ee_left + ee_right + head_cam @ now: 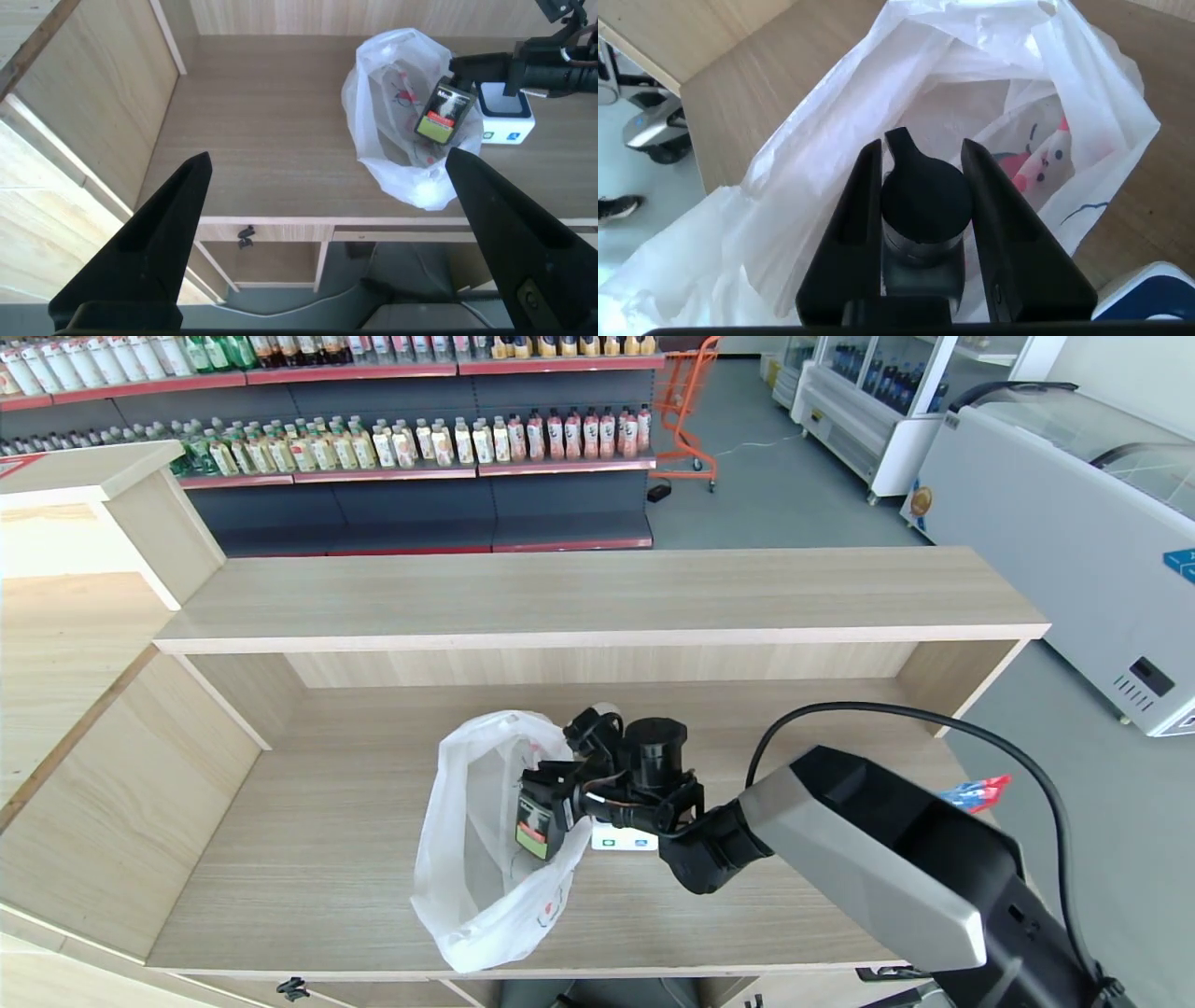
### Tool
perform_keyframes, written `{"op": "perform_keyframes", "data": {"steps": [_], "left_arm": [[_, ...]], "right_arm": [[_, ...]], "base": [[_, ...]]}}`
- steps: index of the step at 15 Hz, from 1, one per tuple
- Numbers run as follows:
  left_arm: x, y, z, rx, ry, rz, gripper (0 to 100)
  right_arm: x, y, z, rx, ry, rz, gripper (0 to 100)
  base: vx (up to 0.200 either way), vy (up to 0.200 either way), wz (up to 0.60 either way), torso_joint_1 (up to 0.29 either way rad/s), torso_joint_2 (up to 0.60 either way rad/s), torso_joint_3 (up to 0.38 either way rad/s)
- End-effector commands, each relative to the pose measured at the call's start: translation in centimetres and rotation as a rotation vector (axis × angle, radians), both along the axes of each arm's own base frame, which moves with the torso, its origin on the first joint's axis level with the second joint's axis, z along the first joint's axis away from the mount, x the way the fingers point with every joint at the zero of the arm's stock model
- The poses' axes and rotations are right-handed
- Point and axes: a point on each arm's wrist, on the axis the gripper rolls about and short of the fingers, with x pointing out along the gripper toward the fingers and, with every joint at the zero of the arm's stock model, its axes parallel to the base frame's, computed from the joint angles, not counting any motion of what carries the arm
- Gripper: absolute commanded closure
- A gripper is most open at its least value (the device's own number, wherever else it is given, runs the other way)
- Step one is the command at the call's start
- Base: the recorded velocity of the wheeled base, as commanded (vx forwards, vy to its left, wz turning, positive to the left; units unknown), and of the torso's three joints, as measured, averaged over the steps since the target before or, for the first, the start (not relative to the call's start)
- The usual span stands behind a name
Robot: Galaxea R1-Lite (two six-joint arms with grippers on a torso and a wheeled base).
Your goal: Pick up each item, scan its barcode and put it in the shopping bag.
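Observation:
A white plastic shopping bag [485,887] lies open on the wooden counter. My right gripper [540,814] is shut on a dark bottle-like item with a black cap [924,210] and a red and green label [533,829]. It holds the item at the bag's mouth [831,140], over the opening. A pink and white print shows on the bag's inner wall. A small white scanner box [624,840] stands just right of the bag. My left gripper [327,163] hangs open and holds nothing, above the counter's front edge, well away from the bag [411,112].
A red and blue packet [976,793] lies near the counter's right end. A raised wooden ledge [597,602] runs behind the work surface, with side walls left and right. Bare counter [308,821] lies left of the bag. Shelves and freezers stand behind.

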Motion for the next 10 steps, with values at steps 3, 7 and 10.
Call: {"op": "perform_keyframes", "data": {"steps": [3, 7, 10], "left_arm": [[0.0, 0.0, 0.0, 0.0, 0.001, 0.0, 0], [0.0, 0.0, 0.0, 0.0, 0.001, 0.0, 0], [0.0, 0.0, 0.0, 0.0, 0.001, 0.0, 0]], "right_arm": [[0.0, 0.1, -1.3, -0.025, -0.008, 0.004, 100], [0.1, 0.2, -0.2, 0.047, 0.031, -0.004, 0], [0.4, -1.2, 5.6, 0.22, 0.132, -0.036, 0]], "base": [[0.0, 0.0, 0.0, 0.0, 0.0, 0.0], [0.0, 0.0, 0.0, 0.0, 0.0, 0.0], [0.0, 0.0, 0.0, 0.0, 0.0, 0.0]]}}
